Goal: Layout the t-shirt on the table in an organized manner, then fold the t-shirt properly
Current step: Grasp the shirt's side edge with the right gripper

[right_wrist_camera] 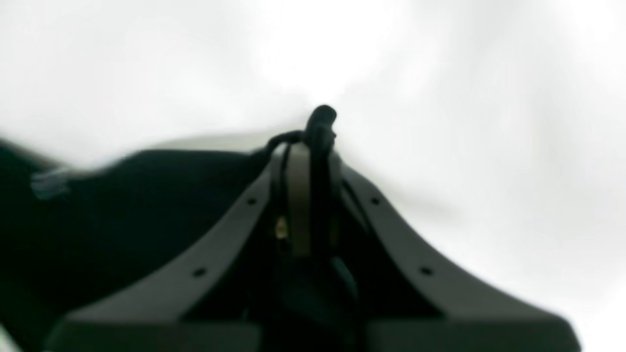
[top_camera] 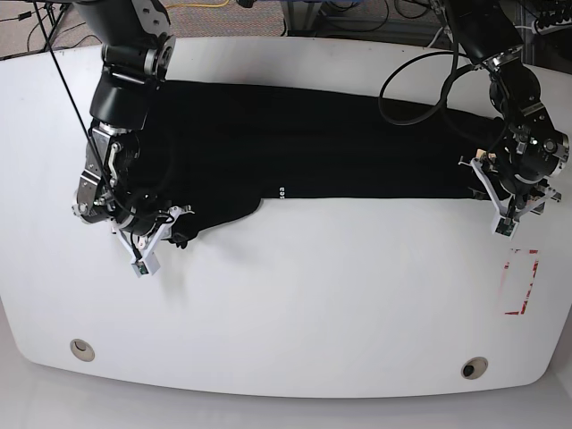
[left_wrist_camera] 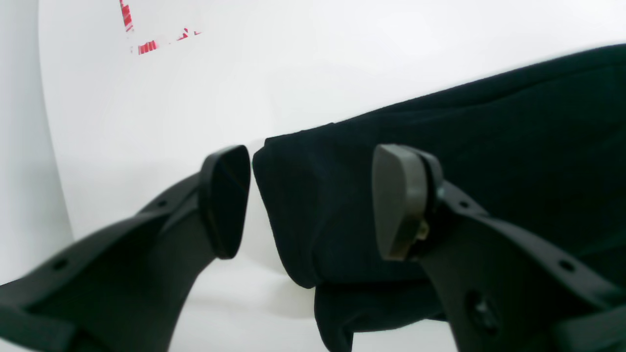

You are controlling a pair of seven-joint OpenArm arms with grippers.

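Note:
The black t-shirt lies spread lengthwise across the far half of the white table, with a tiny white label mark on its near edge. In the base view's left, my right gripper is shut on a bunched fold of the t-shirt at its lower corner. At the shirt's other end, my left gripper stands open. A folded corner of the t-shirt lies on the table below its two pads, and the cloth is not pinched.
A red tape rectangle marks the table near my left arm and shows as red tape in the left wrist view. Two round grommet holes sit near the front edge. Cables hang behind the left arm.

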